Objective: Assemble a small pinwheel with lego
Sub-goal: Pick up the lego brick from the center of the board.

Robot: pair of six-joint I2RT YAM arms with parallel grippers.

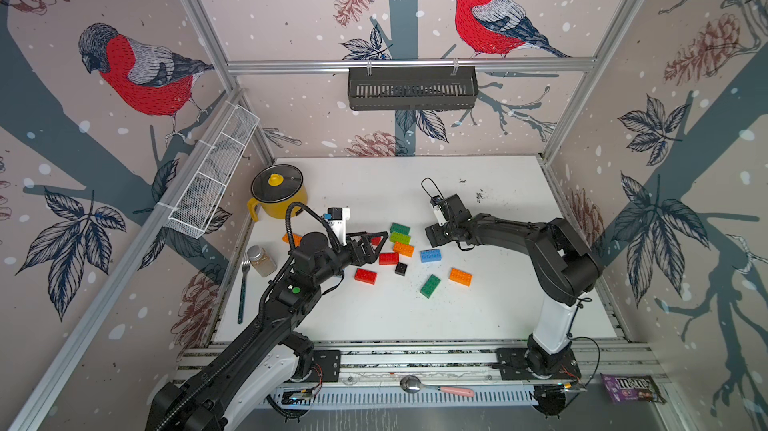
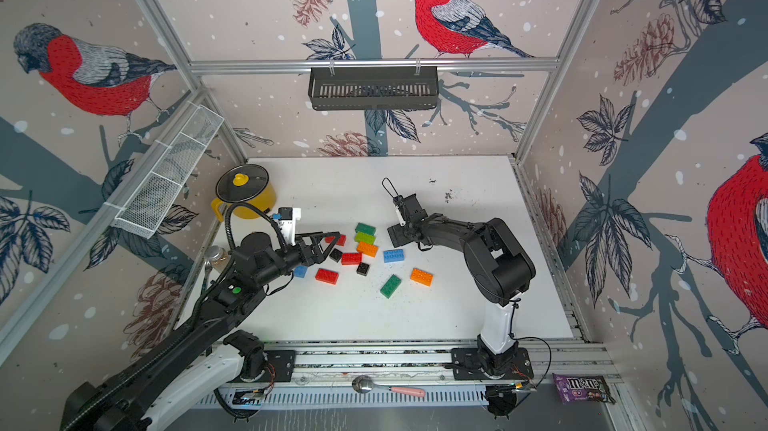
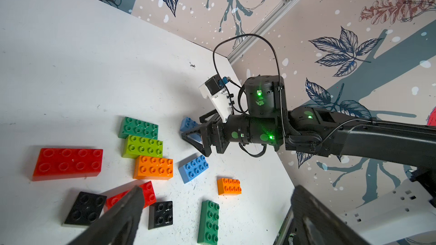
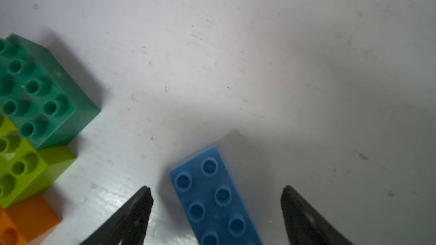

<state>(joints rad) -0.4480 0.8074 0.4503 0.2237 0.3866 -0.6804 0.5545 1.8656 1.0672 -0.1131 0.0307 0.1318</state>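
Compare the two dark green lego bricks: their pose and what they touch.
The dark green brick in the row butts against the lime brick; the lone dark green brick touches nothing. In both top views the long side of the row one runs nearly level across the picture, while the lone one is turned diagonally. Both lie flat, studs up, and are oblong two-by-four bricks of the same colour.

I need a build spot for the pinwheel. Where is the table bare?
Bare: the table strip between the lone dark green brick and the front rail; the far middle, between yellow pot and right arm. Crowded: the bricks mid-table, and the left edge with jar and fork.
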